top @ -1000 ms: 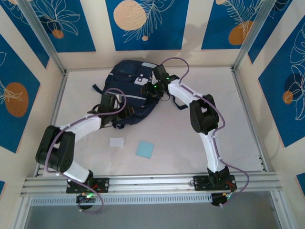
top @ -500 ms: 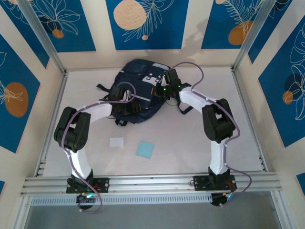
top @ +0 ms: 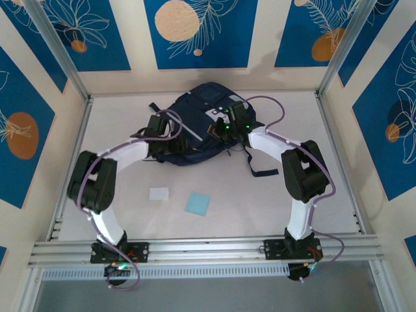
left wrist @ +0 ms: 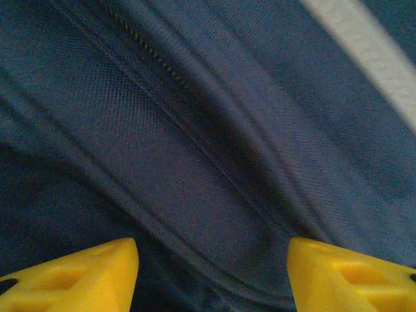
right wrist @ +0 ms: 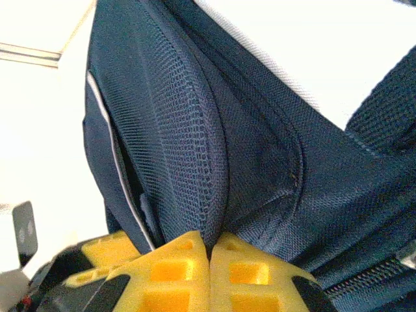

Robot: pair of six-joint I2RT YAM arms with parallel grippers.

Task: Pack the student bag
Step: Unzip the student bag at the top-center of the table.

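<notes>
On the left, the left arm (top: 91, 185) rises from its base at the near rail, folds sharply at the elbow out by the table's left edge, and sends its forearm up and to the right towards the back of the table (top: 260, 195). The left gripper (top: 161, 133) is pressed against the left flank of the student bag (top: 195, 146). From the left wrist, its yellow fingers (left wrist: 71, 276) stand wide apart, jaws open, with navy fabric and a zip line stretched across the gap and a grey stripe (left wrist: 370, 52) at the upper right. The bag lies at the back centre of the table, straps trailing towards the right. A white card (top: 158, 193) and a light blue square (top: 198, 203) lie nearer the rail, well apart from it. Over to the right, the right arm (top: 305, 172) climbs from its base, bends at a high elbow, and reaches left to the bag's right side. The right gripper (top: 218, 130) has its yellow jaws clamped together, and a fold of padded mesh appears nipped at the tips.
</notes>
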